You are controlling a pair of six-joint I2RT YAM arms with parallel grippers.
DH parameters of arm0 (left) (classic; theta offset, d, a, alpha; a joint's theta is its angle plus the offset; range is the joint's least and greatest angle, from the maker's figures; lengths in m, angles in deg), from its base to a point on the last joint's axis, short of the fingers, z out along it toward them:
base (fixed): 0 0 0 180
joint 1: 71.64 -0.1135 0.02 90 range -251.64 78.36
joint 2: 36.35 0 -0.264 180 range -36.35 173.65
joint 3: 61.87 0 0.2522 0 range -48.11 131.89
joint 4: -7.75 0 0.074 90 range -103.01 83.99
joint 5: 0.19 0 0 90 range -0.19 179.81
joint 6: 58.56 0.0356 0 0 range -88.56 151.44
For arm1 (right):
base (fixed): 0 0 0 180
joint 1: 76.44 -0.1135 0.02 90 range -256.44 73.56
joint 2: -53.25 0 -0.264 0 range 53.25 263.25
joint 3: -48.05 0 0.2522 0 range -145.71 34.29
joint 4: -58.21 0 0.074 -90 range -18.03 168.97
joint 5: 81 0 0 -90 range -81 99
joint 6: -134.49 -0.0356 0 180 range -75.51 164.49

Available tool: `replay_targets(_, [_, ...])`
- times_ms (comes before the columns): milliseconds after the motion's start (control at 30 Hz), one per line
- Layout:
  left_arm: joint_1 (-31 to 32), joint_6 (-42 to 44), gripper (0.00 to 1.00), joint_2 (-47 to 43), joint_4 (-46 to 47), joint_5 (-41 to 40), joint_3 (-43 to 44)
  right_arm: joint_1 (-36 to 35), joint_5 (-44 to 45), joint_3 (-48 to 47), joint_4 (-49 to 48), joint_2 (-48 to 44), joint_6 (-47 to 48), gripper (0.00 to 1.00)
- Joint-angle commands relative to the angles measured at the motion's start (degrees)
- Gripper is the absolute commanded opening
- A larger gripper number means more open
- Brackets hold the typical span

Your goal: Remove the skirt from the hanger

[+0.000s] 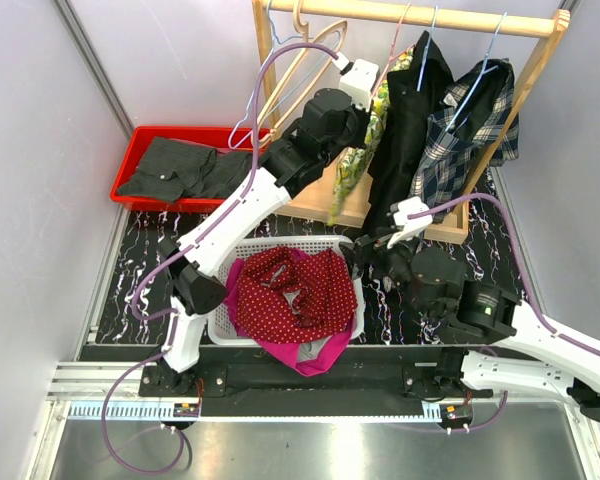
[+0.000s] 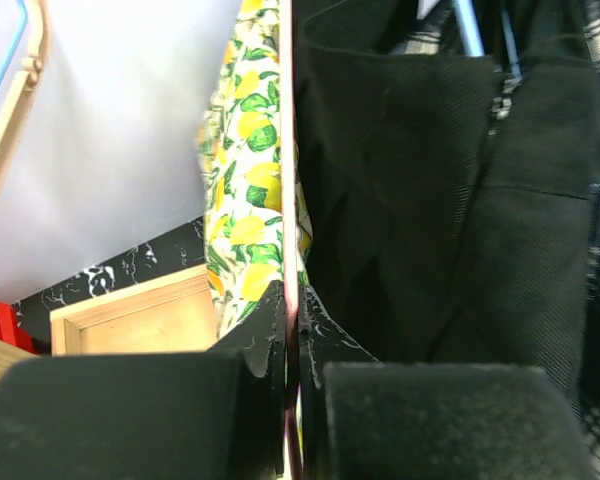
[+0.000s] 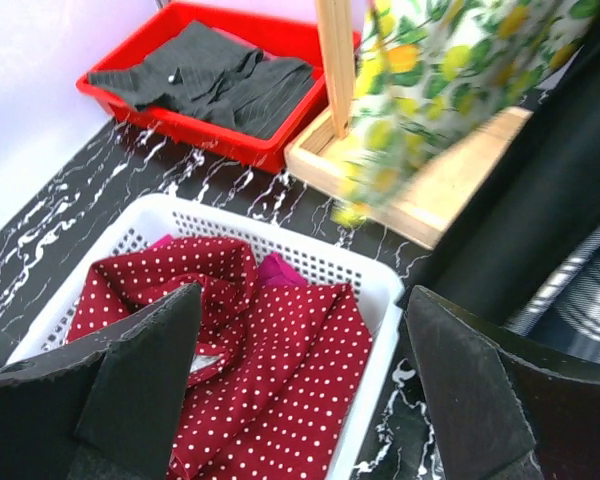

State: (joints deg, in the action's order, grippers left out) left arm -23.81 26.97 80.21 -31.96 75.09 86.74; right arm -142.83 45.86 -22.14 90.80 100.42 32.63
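Lab test cell, plain walls (image 1: 40, 150), aluminium rail (image 1: 260, 410)

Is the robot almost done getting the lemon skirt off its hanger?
Not yet, it's only starting. Done: the left gripper is up at the wooden rack and pinched shut on the pink hanger of the lemon skirt. In hand: just that pinch, because the skirt hangs on the rack. Left: pulling it free and bringing it down. The right gripper hovers open over the white basket.
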Motion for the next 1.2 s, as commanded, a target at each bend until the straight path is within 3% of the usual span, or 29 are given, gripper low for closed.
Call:
replay_targets(0, [-1.25, 0.86, 0.00, -2.29, 2.66, 2.85, -0.20, -0.41, 3.48, -3.08, -0.72, -2.52, 2.27, 0.91])
replay_targets(400, [-1.78, 8.07, 0.00, -10.46, -0.22, -2.15, 8.85, -0.49, 7.43, 1.14, -8.53, -1.57, 6.75, 0.98])
replay_targets(767, [-1.52, 8.33, 0.00, -22.06, -5.25, -3.03, 2.27, 0.29, 4.81, -0.61, -24.08, 11.52, 13.44, 1.00])
replay_targets(1167, [-1.60, 6.58, 0.00, -25.94, -5.86, -2.51, -4.86, 0.65, -0.04, -9.49, -34.38, 22.16, 19.94, 1.00])
